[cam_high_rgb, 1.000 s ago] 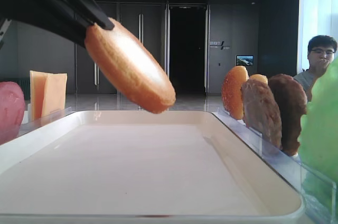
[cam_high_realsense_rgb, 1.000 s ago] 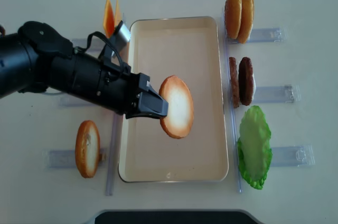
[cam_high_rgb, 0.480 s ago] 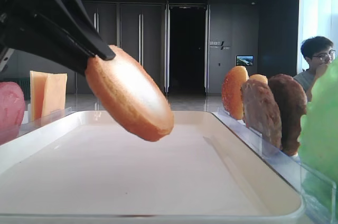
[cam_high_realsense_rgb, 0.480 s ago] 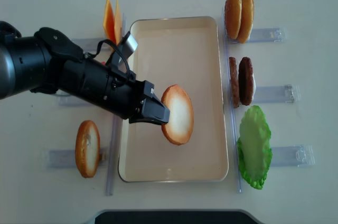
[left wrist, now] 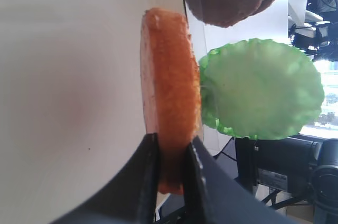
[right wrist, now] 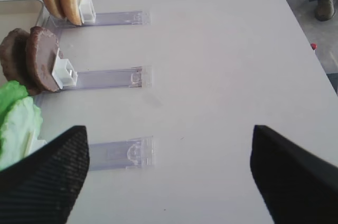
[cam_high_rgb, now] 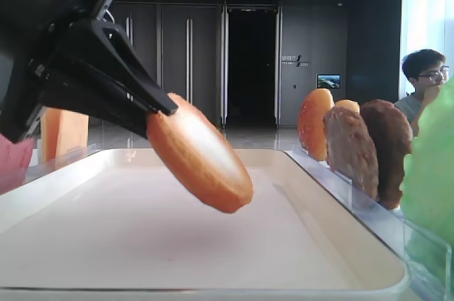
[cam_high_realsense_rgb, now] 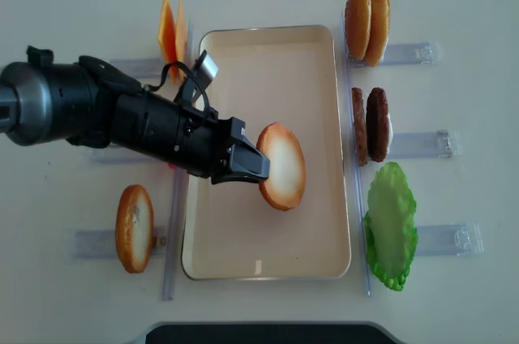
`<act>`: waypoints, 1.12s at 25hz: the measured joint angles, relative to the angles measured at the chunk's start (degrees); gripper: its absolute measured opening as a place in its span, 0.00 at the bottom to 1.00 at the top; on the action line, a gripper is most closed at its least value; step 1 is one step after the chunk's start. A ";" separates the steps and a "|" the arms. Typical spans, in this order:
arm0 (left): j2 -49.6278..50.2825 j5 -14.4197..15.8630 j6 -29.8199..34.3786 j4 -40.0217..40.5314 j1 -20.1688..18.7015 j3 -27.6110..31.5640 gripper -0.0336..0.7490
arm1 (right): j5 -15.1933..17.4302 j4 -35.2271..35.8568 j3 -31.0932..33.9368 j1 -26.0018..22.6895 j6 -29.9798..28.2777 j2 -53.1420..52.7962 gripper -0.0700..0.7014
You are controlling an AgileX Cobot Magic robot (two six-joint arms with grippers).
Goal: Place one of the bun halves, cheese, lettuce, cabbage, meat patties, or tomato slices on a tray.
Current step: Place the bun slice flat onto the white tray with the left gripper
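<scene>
I have the left gripper clenched on the rim of a round golden-brown bun half with a pale toasted face, and it hangs tilted over the middle of the large cream-white rectangular tray — lower edge near the tray floor, though I cannot tell whether it touches. The worry is the tilt: if I let go from this angle the bun half may land on its edge and roll or flop toward the tray's right rim, where the rough brown meat patties and the green ruffled lettuce leaf stand just beyond it in clear plastic racks. The grip is only on the bun's edge, as the left wrist view shows, so it could also pivot early. The right gripper sits well right of the tray, its dark fingers spread apart, holding nothing.
</scene>
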 joint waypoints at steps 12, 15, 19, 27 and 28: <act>2.20 0.00 1.79 -0.13 0.00 -0.06 0.17 | 0.00 0.00 0.00 0.00 0.00 0.00 0.85; 2.20 0.00 1.80 -0.13 0.00 -0.05 0.17 | 0.00 0.00 0.00 0.00 0.00 0.00 0.85; 2.20 -0.57 0.60 -0.13 0.00 -0.05 0.17 | 0.00 0.00 0.00 0.00 0.00 0.00 0.85; 2.20 -0.68 -4.43 3.82 0.00 -0.05 0.17 | 0.00 0.00 0.00 0.00 0.00 0.00 0.85; 2.20 -0.75 -5.06 4.45 0.00 -0.05 0.17 | 0.00 0.00 0.00 0.00 0.00 0.00 0.85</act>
